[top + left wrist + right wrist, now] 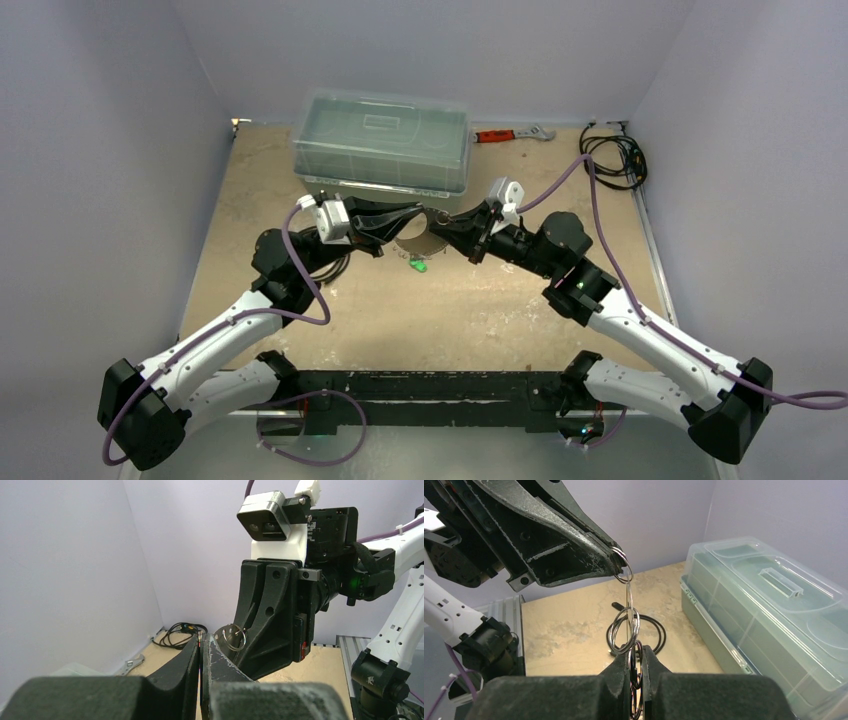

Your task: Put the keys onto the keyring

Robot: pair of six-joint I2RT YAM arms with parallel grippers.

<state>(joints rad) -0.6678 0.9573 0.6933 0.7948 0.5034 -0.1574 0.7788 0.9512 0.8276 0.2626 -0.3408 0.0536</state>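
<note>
My left gripper (pixel 418 212) is shut on the top of the keyring, a small silver ring (pixel 620 560) pinched at its tip (pixel 201 641). A thin plate hangs from it with larger silver rings (pixel 627 630). My right gripper (pixel 447 226) meets it tip to tip and is shut on those lower rings (pixel 635 652). One ring (pixel 233 636) shows in front of the right gripper in the left wrist view. The dark grey plate hangs under the two tips. The green-headed key (pixel 418 266) hangs below them. I cannot make out the silver keys.
A clear lidded plastic box (pixel 382 140) stands just behind the grippers and also shows in the right wrist view (pixel 769 605). A red-handled wrench (pixel 508 134) lies at the back. A black coiled cable (pixel 615 155) lies in the back right corner. A black cable loop (pixel 656 630) lies under the grippers.
</note>
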